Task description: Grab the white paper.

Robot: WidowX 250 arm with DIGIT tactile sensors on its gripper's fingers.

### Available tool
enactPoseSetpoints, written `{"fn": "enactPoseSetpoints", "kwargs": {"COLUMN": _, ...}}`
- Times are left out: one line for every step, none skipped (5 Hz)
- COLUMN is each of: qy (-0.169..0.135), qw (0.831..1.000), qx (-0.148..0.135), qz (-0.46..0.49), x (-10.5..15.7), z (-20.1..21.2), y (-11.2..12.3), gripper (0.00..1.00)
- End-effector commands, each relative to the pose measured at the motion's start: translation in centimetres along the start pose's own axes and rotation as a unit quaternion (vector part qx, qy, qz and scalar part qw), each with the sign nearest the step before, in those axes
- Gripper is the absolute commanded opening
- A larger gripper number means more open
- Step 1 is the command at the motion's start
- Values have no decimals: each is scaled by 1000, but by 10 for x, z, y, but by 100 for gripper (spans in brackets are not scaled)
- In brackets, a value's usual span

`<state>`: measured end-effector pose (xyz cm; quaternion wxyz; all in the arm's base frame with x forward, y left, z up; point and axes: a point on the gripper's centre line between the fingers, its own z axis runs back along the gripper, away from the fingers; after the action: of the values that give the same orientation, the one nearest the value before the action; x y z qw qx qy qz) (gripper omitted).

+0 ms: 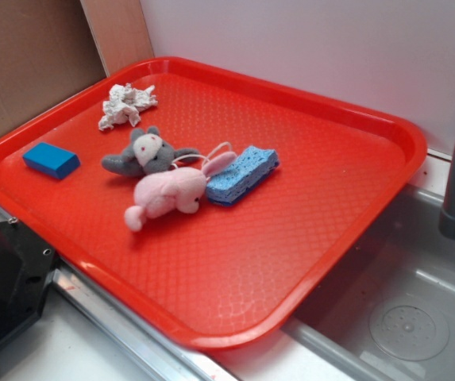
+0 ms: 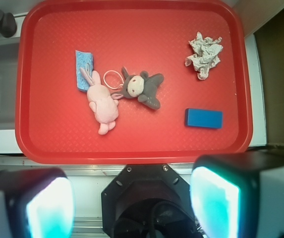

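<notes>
Wrist view shows the hand (image 2: 132, 198) spread wide and grasping nothing, poised off the near rim of the red tray (image 2: 28, 124). Nearest ahead on the right lies the blue block (image 2: 203, 118); beyond it, at the far right corner, sits the white paper (image 2: 203, 54), untouched. The approach has hardly begun, I judge: next, reach forward-right and descend over the wad.

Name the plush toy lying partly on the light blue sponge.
The pink bunny: its ears rest on the light blue sponge, while the grey mouse beside it doesn't touch the sponge.
</notes>
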<state>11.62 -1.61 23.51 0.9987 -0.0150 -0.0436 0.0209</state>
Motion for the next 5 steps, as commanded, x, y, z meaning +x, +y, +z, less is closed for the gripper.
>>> {"fn": "enactPoseSetpoints", "kwargs": {"qy": 0, "qw": 1000, "qx": 0, "qz": 0, "x": 0, "z": 0, "y": 0, "gripper": 100}}
{"fn": "enactPoseSetpoints", "kwargs": {"qy": -32, "qw": 997, "qx": -12, "qz": 73, "x": 9, "z": -1, "y": 8, "gripper": 100}}
{"fn": "enactPoseSetpoints", "kwargs": {"qy": -56, "qw": 980, "qx": -32, "qz": 186, "x": 23, "z": -11, "y": 21, "gripper": 100}}
{"fn": "enactPoseSetpoints", "kwargs": {"qy": -57, "qw": 953, "qx": -17, "qz": 298, "x": 50, "z": -34, "y": 40, "gripper": 100}}
{"fn": "enactPoseSetpoints", "kwargs": {"qy": -77, "qw": 908, "qx": -1, "qz": 411, "x": 73, "z": -62, "y": 64, "gripper": 100}}
